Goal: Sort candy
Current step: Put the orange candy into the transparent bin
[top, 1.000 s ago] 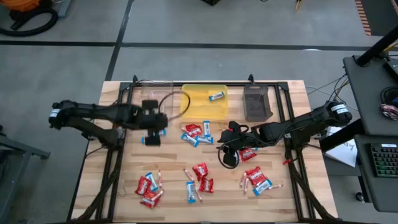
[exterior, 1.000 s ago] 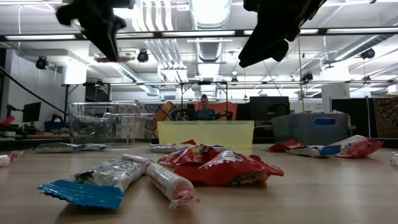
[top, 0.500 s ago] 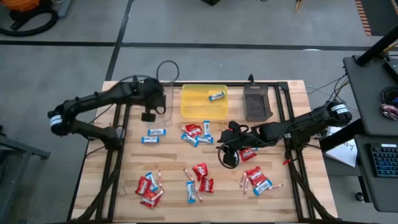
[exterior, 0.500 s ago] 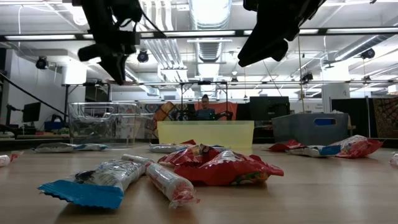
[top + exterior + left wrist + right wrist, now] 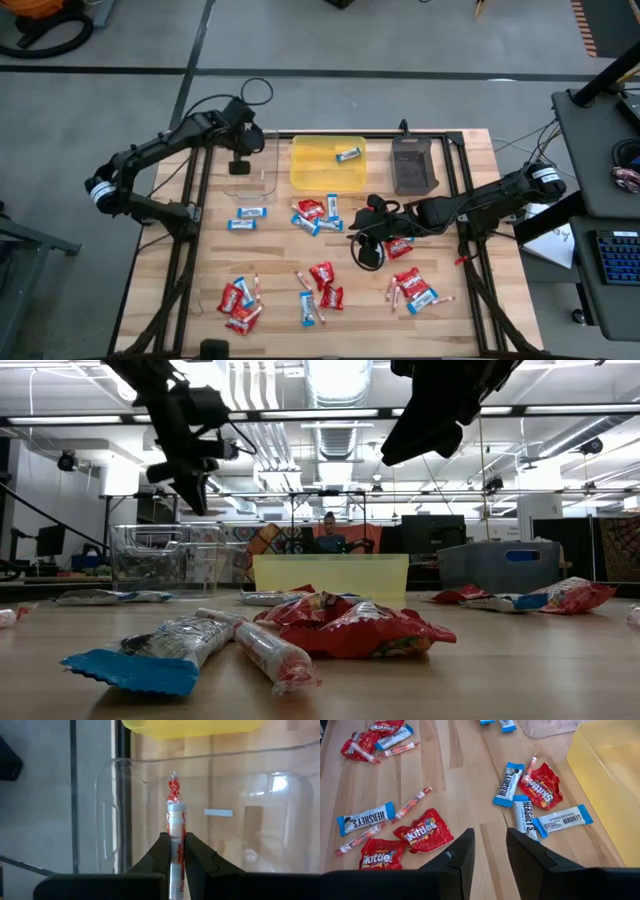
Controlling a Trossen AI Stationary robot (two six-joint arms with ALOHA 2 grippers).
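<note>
the left pincer (image 5: 173,851) hangs over the clear tray (image 5: 250,165) at the far left of the surface (image 5: 275,300), pinching a thin pinkish stick (image 5: 174,827); the right pincer (image 5: 490,851) hovers, partly spread and empty, above the bare wood mid-surface; red packets (image 5: 424,834) and blue-and-white bars (image 5: 562,820) lie scattered near it; one bar (image 5: 347,154) sits in the yellow tray (image 5: 310,172).

The high view looks straight down on the whole table (image 5: 270,300). The low view sits at tabletop level, facing the room. Each wrist view looks closely down past its own fingers. All four share the yellow tray (image 5: 325,172).
</note>
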